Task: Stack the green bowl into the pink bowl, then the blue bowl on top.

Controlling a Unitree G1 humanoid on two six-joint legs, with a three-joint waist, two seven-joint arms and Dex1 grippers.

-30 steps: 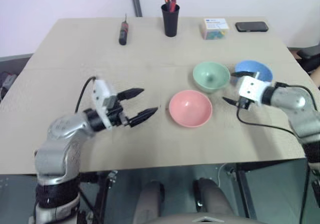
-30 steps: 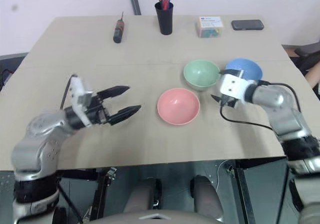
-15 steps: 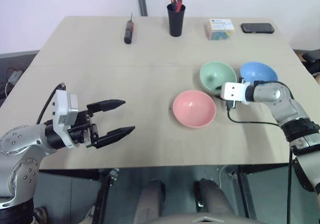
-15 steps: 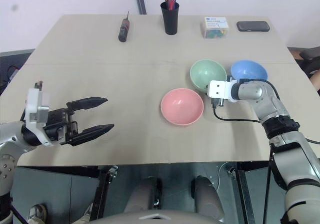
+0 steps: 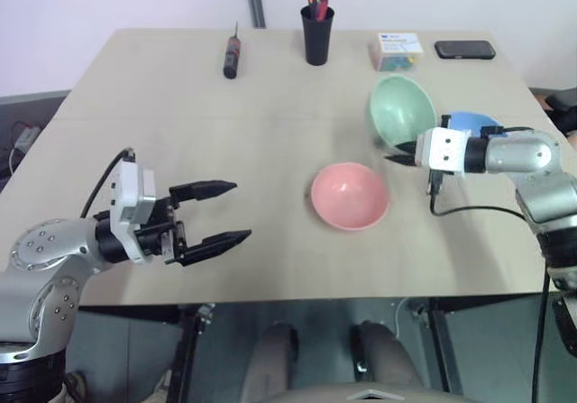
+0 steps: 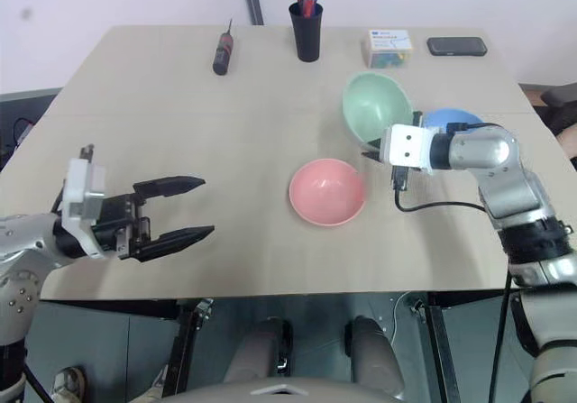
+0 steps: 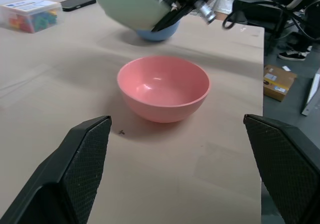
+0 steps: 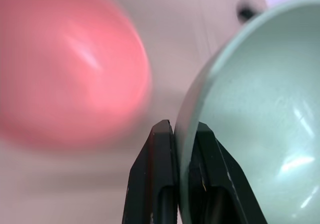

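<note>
My right gripper (image 5: 403,159), at the right of the head-camera frame, is pinched shut on the rim of the green bowl (image 5: 402,111). The bowl hangs tilted steeply in the air, above and to the right of the pink bowl (image 5: 350,195), which sits upright on the table (image 5: 270,132) near the frame's center. The blue bowl (image 5: 476,121) rests on the table behind my right arm, largely hidden by it.

My left gripper (image 5: 216,215), at lower left, is spread wide and empty, well apart from all three bowls.

The grip is thin, just two fingers on one edge, so I judge the smooth bowl could swing or slip out. Released while this tilted, it might land on its side or knock the pink bowl. The contact point is hard to make out from the head camera.
</note>
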